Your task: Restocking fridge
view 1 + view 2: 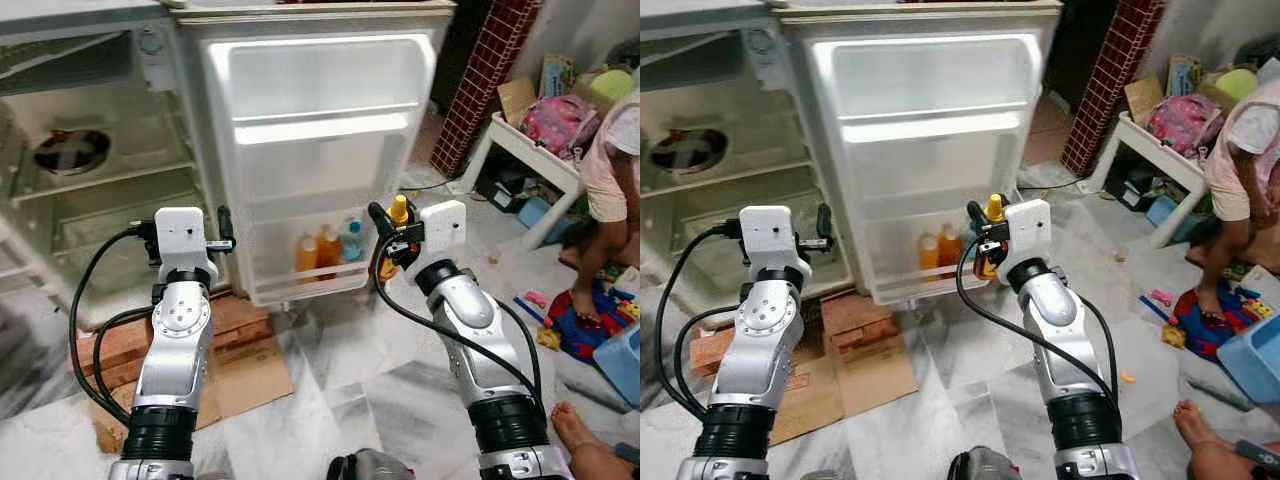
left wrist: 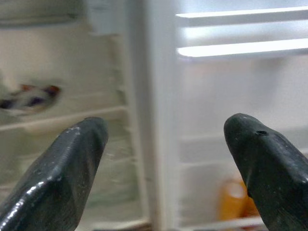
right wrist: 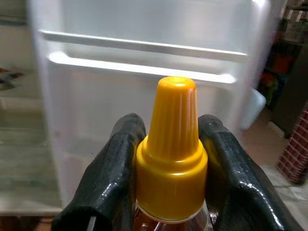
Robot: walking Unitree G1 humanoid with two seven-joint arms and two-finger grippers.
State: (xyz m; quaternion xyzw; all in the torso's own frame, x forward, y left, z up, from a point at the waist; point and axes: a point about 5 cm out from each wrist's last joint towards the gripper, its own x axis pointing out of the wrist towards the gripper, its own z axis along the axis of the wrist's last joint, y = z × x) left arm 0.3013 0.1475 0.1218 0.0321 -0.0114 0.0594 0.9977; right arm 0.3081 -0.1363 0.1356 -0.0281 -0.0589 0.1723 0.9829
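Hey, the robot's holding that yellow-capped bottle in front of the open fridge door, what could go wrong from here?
1. The right gripper clamps the yellow-capped bottle high, near its cap, so it could swing or slip on the way in.
2. The white fridge door's bottom shelf already holds two orange bottles and a clear blue-labelled bottle; squeezing in another might topple them.
3. A person stands close on the robot's right, so a wide arm swing may hit them.
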